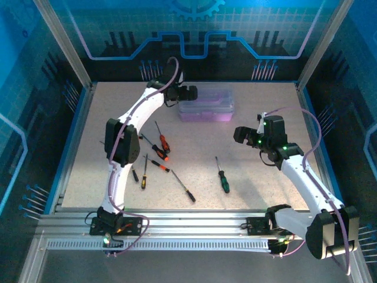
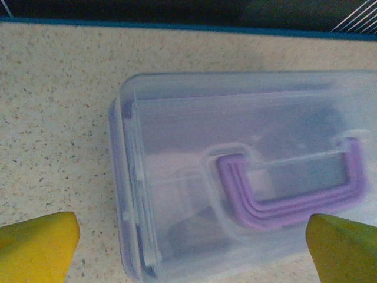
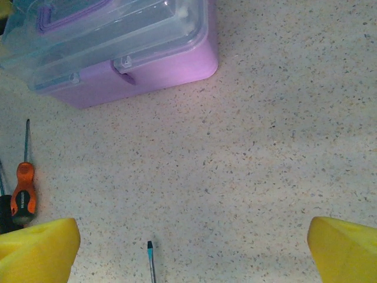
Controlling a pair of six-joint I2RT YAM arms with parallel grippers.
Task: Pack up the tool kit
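Observation:
The tool kit case (image 1: 207,105) stands at the back of the table, lid down, purple base under a clear lid (image 2: 235,177) with its purple handle (image 2: 294,194) folded flat. My left gripper (image 1: 189,93) hovers open over the case's left end, its yellow fingers (image 2: 38,244) spread wide, nothing between them. Open too, my right gripper (image 1: 242,134) hangs above bare table right of centre, with the case (image 3: 118,53) ahead. Several orange-black screwdrivers (image 1: 163,143) lie left of centre. One orange-black screwdriver (image 3: 22,188) lies at the right wrist view's left edge. The green-handled screwdriver (image 1: 223,179) lies alone; its tip (image 3: 151,253) shows.
Aluminium frame posts (image 1: 65,44) and blue walls enclose the speckled table (image 1: 265,183). The rail (image 1: 194,221) with both arm bases runs along the near edge. Open tabletop lies between the case and the green screwdriver.

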